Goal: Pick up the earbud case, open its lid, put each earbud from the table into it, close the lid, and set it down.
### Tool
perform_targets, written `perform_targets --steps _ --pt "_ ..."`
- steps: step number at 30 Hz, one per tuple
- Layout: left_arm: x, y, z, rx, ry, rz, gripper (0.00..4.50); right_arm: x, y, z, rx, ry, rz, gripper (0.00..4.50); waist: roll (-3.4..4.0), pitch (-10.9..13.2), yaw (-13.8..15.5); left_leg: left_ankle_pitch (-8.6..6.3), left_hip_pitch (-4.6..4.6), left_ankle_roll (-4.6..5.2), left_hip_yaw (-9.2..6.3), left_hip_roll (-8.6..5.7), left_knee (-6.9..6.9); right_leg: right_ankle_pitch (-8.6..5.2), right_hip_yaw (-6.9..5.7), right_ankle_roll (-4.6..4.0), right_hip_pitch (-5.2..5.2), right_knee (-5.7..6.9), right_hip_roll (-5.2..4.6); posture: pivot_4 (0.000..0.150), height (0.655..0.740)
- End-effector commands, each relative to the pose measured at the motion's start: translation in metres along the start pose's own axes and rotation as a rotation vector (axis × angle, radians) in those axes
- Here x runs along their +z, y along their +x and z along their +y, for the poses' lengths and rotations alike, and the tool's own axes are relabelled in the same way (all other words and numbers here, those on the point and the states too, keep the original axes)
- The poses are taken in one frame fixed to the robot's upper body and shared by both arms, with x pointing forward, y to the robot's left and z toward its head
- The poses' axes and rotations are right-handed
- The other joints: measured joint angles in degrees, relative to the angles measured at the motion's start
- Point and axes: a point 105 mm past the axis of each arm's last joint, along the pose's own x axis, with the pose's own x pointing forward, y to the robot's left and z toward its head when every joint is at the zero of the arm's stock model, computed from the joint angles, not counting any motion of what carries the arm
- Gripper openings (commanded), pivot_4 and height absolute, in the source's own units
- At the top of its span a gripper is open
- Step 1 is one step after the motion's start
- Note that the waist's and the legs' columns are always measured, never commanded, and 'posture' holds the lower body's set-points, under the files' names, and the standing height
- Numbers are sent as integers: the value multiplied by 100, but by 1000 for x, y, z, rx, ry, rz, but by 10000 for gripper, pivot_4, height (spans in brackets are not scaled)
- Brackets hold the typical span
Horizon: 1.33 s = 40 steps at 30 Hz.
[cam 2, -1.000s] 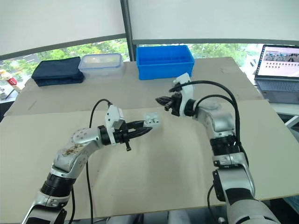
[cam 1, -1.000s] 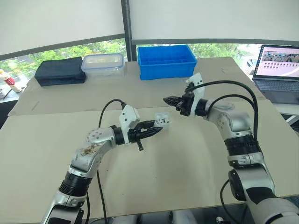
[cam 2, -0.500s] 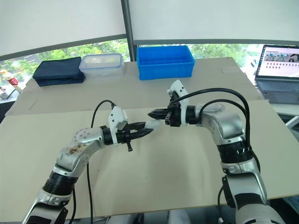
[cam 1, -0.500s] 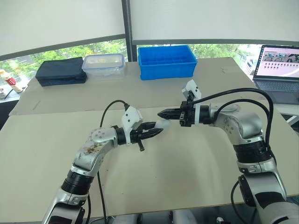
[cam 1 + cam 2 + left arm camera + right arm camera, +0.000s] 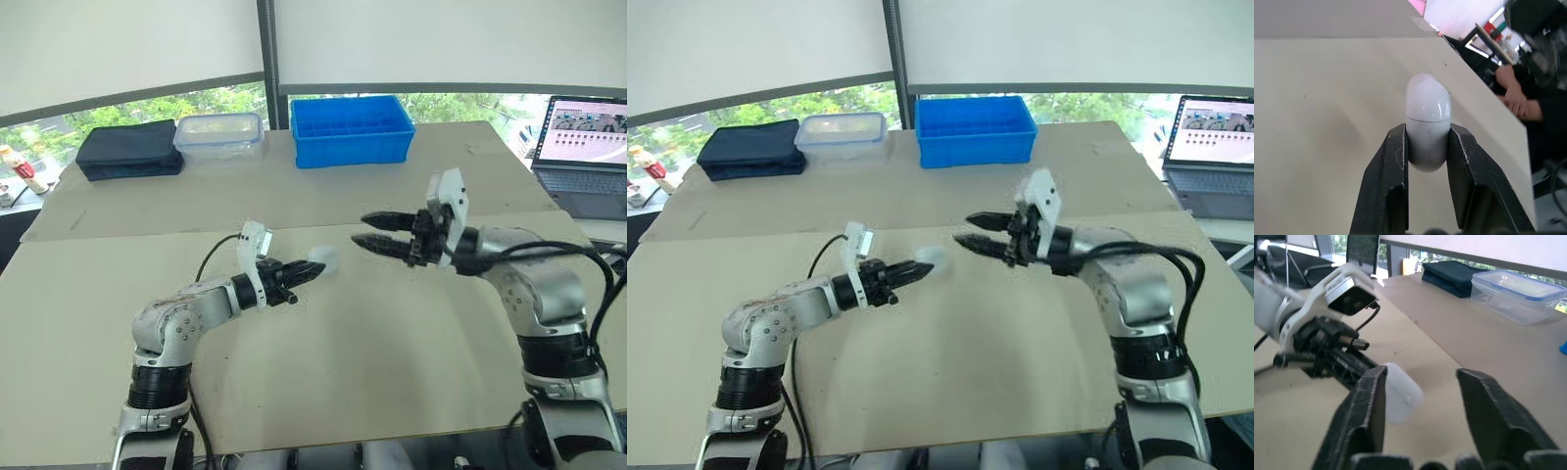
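The left gripper (image 5: 310, 271) is clamping the white earbud case (image 5: 1427, 122) by its lower half, both fingers pressing its sides; the lid is sitting shut. The case is hanging above the table (image 5: 392, 333), on the robot's side of the blue crate (image 5: 350, 127), opposite the crate's left end. The right gripper (image 5: 361, 229) is hovering empty, fingers spread apart, opposite the crate's middle, tips pointing at the case.

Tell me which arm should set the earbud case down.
Left. The left gripper is shut on the closed earbud case above the table; the right gripper is open and apart from it.
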Motion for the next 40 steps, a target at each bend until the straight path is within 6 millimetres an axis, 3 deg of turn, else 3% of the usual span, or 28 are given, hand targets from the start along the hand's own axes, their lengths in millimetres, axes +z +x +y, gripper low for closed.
perform_targets --steps 1,2,6,13,14,15,20,25,29,31,35,40 --pt "-10 -1 18 107 -134 39 5879 -4 -2 6 35 -75 -2 39633 -1 0 -13 1 2 -2 1 0 0 0 0 0 0 1 1 1500 7400" --pt "-14 -2 23 138 -153 49 5879 -8 -3 6 29 -73 1 43642 -1 0 -24 3 4 -5 2 0 -2 0 3 -1 0 3 2 1500 7400" --pt "-30 -5 37 217 -218 77 5879 -22 -7 4 -6 -58 20 44368 -1 0 -13 5 9 -10 6 2 -8 1 11 -3 -2 3 6 1500 7400" --pt "-38 -19 45 288 -224 103 39024 -25 -11 -4 -60 -46 16 45000 -6 -8 -13 4 20 -10 6 1 -9 1 13 -3 8 1 3 1500 7400" --pt "-41 -25 47 300 -209 123 43151 -26 -11 -6 -61 -48 18 45000 -7 -12 -25 3 26 -10 8 2 -11 1 15 -3 11 1 4 1500 7400" --pt "-43 -29 47 307 -200 138 44383 -27 -11 -7 -62 -49 19 45000 -7 -17 -38 3 32 -10 10 5 -14 0 17 -4 15 2 7 1500 7400" --pt "-35 -76 60 413 -66 193 44383 -35 -16 -19 -53 -58 39 45000 -1 -25 -177 -8 51 -25 18 27 -23 -7 29 -17 18 6 37 1500 7400" --pt "12 -122 67 481 550 161 44383 -37 -20 -23 12 -8 67 45000 3 -26 -218 -32 78 -51 62 84 -35 -20 39 -57 15 10 78 1500 7400" --pt "44 -155 72 485 802 91 44383 -34 -27 -28 37 28 90 45000 3 -26 -68 -49 72 -28 77 101 -57 -24 27 -74 0 0 78 1500 7400" --pt "52 -164 76 514 897 90 44383 -32 -28 -30 33 34 92 45000 3 -26 -12 -49 68 -28 81 103 -56 -21 27 -78 -4 -2 75 1500 7400" --pt "83 -174 72 565 899 -76 44383 -25 -29 -34 22 19 93 45000 0 -24 30 -61 66 -6 80 103 -51 -20 22 -77 -3 1 72 1500 7400" --pt "81 -171 72 541 926 -53 44383 -17 -31 -45 -12 26 80 45000 0 -24 -5 -61 65 -6 81 105 -46 -18 22 -77 -3 2 75 1500 7400"
